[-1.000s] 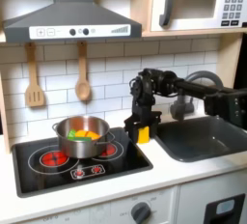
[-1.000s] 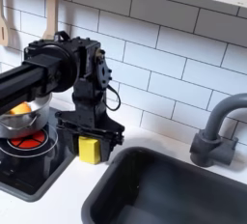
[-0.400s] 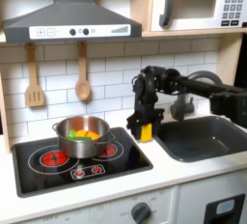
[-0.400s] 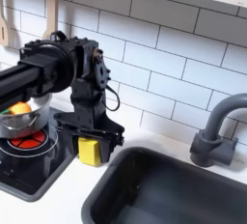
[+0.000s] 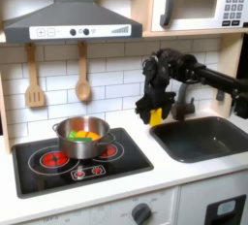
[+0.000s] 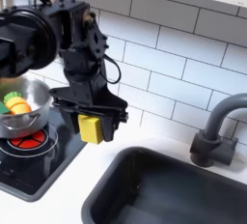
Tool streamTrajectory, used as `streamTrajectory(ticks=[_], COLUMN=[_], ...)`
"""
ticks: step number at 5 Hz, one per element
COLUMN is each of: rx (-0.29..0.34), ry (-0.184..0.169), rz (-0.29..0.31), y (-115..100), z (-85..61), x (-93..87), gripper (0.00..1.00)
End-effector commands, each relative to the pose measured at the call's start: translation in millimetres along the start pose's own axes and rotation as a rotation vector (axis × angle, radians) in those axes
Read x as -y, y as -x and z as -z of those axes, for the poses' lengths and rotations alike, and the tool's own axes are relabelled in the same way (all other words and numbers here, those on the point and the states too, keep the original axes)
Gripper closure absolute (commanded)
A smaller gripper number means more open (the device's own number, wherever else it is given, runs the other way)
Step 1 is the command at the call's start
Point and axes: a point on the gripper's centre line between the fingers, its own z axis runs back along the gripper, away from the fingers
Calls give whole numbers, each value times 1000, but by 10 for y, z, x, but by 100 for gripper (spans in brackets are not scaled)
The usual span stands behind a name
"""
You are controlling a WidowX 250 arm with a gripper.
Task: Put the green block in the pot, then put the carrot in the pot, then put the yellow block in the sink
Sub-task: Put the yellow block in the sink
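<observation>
Yellow block sits clamped in your gripper, lifted at frame centre; carry it rightward over the sink, lower, then release.

toy kitchen backdrop, white subway tile wall

two wooden utensils hang on it under a grey range hood, white microwave up top, black stovetop with red rings below
</observation>
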Motion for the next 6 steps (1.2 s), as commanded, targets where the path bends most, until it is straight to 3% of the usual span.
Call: streamTrajectory(ticks=[1,2,4,6], rx=[-52,-48,-60,-34], ry=[31,24,60,139], rz=[89,97,98,101], y=[365,488,613,603], z=[43,37,219,355], x=[131,135,199,290], gripper=[100,100,100,100])
